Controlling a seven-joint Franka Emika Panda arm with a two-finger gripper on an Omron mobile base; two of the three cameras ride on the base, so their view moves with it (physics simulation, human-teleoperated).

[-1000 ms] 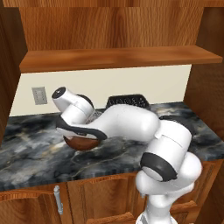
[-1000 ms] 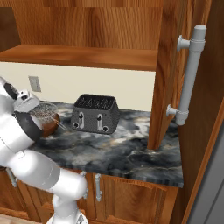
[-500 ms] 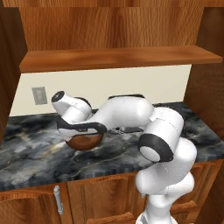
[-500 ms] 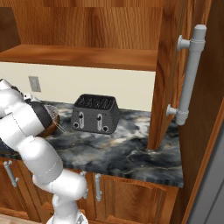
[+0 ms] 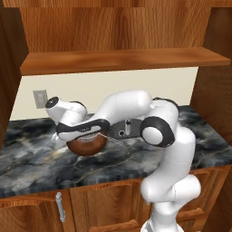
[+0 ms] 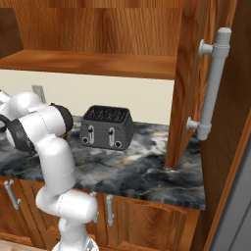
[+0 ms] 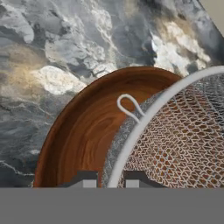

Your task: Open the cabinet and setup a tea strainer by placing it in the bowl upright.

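Note:
The dark-brown wooden bowl (image 5: 87, 145) sits on the marble counter, left of centre. In the hand view the bowl (image 7: 83, 135) lies just below my gripper (image 7: 110, 180). The tea strainer (image 7: 183, 140) rests inside the bowl, mesh basket opening upward. Its metal rim passes between the two finger tips, and the gripper is shut on it. A thin wire from the strainer sticks out to the right of the bowl in the left base view. The cabinet (image 6: 93, 63) stands open, with its door (image 6: 188, 83) swung out to the right and its wooden shelf (image 5: 122, 60) bare.
A grey toaster (image 6: 105, 127) stands on the counter against the wall, partly behind my forearm in the left base view. A wall outlet (image 5: 40, 97) is at the back left. The open door's long grey handle (image 6: 213, 83) juts out at right. Lower cabinets run under the counter.
My elbow has swung up and toward the right while the hand stayed over the bowl. The fingers have drawn tighter on the strainer's rim. The bowl has not moved.

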